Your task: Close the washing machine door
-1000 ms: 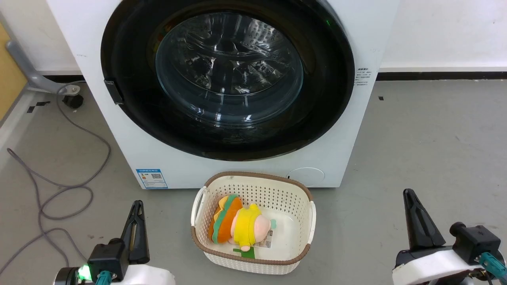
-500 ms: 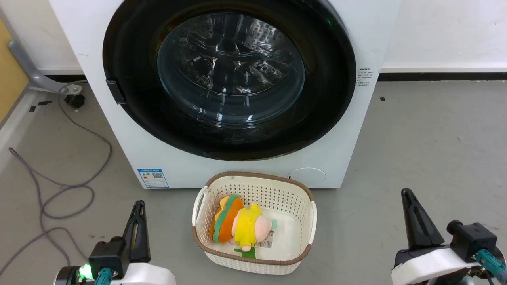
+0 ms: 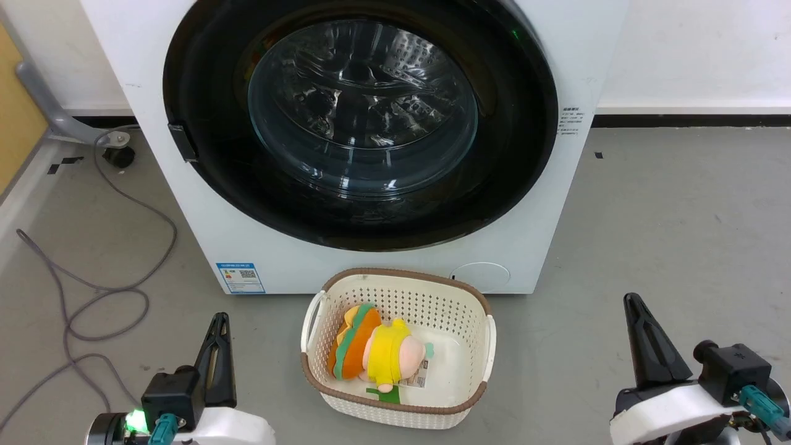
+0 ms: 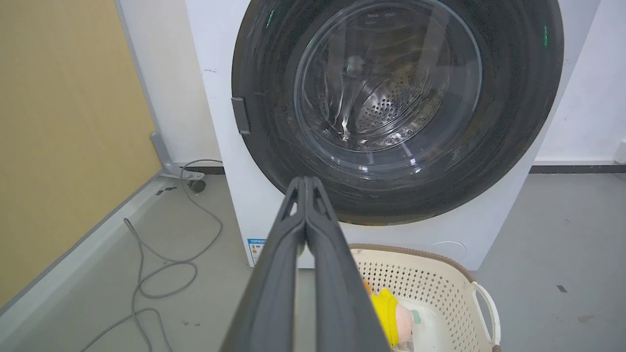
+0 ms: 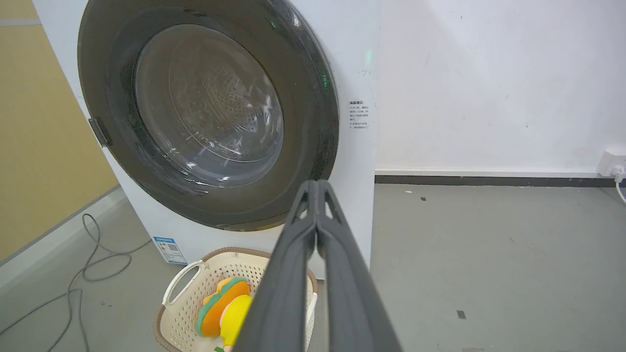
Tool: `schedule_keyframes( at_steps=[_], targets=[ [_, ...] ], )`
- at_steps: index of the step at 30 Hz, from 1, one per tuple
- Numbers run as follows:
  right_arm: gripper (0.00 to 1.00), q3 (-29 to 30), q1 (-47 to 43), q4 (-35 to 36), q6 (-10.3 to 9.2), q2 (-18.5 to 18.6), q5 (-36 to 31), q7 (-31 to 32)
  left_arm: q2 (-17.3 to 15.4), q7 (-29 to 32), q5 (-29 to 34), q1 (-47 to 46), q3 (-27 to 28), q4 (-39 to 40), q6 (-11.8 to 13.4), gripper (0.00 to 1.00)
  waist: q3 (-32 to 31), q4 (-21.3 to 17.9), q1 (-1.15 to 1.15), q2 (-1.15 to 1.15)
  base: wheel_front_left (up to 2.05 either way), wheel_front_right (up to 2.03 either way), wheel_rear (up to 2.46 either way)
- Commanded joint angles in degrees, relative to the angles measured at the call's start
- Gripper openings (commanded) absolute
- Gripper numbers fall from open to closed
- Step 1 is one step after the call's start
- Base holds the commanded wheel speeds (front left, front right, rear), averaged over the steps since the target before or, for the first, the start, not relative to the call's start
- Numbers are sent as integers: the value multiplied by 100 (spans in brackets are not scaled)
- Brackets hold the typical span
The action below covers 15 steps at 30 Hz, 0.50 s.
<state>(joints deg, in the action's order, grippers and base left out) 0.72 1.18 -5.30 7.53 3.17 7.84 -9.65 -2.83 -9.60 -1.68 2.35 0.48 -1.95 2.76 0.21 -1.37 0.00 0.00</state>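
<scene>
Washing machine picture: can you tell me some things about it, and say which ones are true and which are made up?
The washing machine door lies shut against the washing machine. True.
The left end effector holds the plush toy. False: it is shut on nothing; the toy lies in the basket.
The basket stands on the floor before the machine. True.
The right end effector touches the door. False: it hangs apart from it, shut and empty.

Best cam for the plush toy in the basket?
Head view: the plush toy lies whole and unblocked in the basket. In the wrist views, the left gripper and right gripper each cover part of it.
</scene>
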Motion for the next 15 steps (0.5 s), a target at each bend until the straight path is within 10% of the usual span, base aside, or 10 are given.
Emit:
schedule_keyframes(
  at_steps=[1,15],
  targets=[
    [0,-11,-43,48,-2,-11,-77,37,-2,36,32,-68,-7,24,-34,0,0,2,0,0,0,0,0],
    [0,-22,-56,133,-2,-14,-203,202,-2,201,56,-97,-14,54,-77,0,-4,26,0,0,0,0,0]
  ],
)
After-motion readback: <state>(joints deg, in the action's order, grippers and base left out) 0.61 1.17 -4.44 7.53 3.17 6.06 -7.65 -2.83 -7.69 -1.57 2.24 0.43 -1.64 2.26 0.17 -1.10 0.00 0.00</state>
